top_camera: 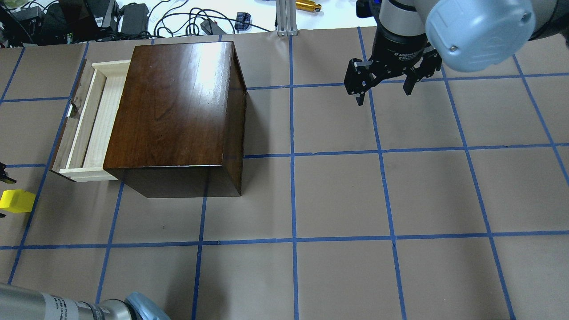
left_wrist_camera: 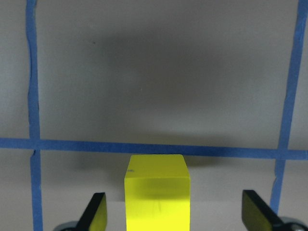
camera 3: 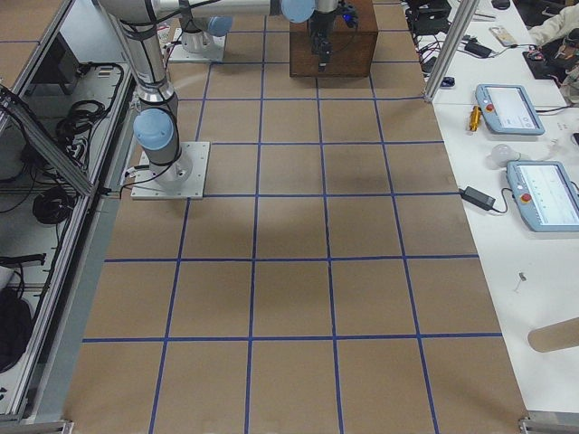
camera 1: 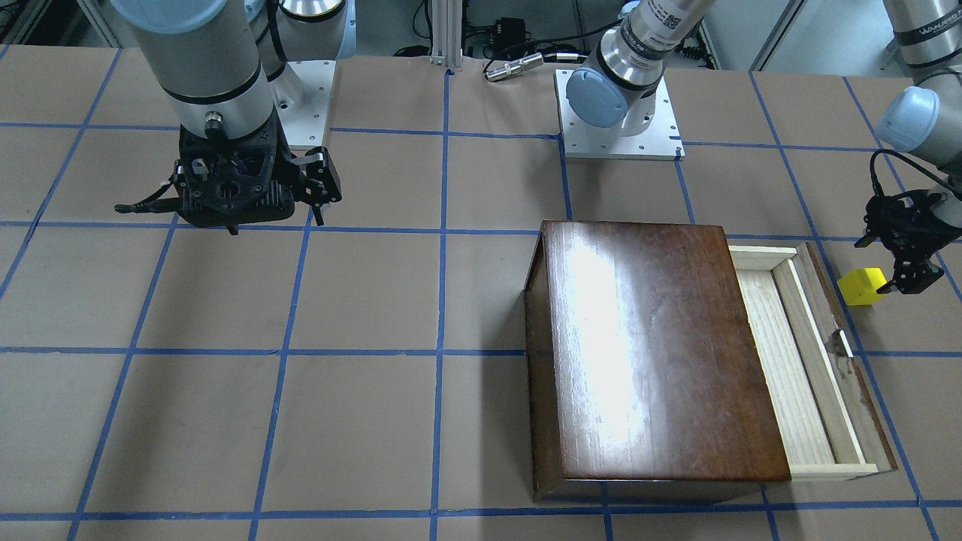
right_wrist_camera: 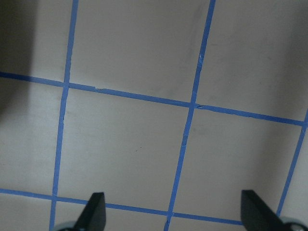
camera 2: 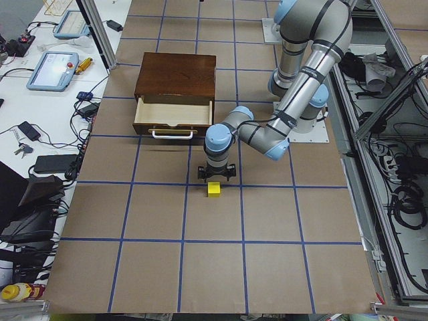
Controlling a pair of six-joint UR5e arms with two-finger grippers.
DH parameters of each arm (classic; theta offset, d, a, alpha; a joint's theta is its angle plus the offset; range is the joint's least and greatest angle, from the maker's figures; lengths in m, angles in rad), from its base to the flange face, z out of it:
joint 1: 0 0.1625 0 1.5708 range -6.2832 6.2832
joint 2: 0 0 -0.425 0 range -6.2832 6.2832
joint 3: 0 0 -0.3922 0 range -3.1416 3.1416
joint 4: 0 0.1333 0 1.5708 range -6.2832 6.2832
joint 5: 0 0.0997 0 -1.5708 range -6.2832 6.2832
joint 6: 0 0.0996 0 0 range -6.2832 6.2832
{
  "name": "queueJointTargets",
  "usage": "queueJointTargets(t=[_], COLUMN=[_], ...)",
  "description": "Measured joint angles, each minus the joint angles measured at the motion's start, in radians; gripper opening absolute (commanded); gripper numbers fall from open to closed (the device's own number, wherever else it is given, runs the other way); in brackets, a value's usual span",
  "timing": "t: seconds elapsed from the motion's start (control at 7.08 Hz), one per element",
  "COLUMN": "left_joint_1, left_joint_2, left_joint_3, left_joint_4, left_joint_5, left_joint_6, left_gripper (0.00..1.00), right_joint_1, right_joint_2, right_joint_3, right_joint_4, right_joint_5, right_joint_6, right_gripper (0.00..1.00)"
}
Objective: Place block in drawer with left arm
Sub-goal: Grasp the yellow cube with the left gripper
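Note:
The yellow block (left_wrist_camera: 156, 197) sits on the table below the two fingers of my left gripper (left_wrist_camera: 175, 219), which is open. In the front-facing view the left gripper (camera 1: 906, 276) is above the block (camera 1: 862, 286), just off the drawer's front. The block also shows in the overhead view (top_camera: 17, 200). The drawer (camera 1: 797, 361) is pulled out of the dark-brown box (camera 1: 654, 346) and its pale tray is bare. My right gripper (top_camera: 383, 86) is open and empty, far from the box.
The table is brown paper with a blue tape grid. The left arm's base plate (camera 1: 620, 113) stands behind the box. The drawer's handle (camera 2: 170, 136) faces the block. Cables and gear (top_camera: 133, 18) lie beyond the table's far edge.

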Motion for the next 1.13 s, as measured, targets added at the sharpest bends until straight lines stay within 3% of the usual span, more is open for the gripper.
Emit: queueJointTargets(t=[1.13], left_joint_1=[0.016], left_joint_2=[-0.103], left_joint_3=[-0.001], left_joint_4=[0.108], left_joint_5=[-0.013], left_joint_6=[0.027], left_gripper=[1.0], right_joint_1=[0.0], right_joint_2=[0.0], right_joint_3=[0.0], right_joint_4=[0.0], right_joint_5=[0.001], right_joint_6=[0.0], right_gripper=[1.0])
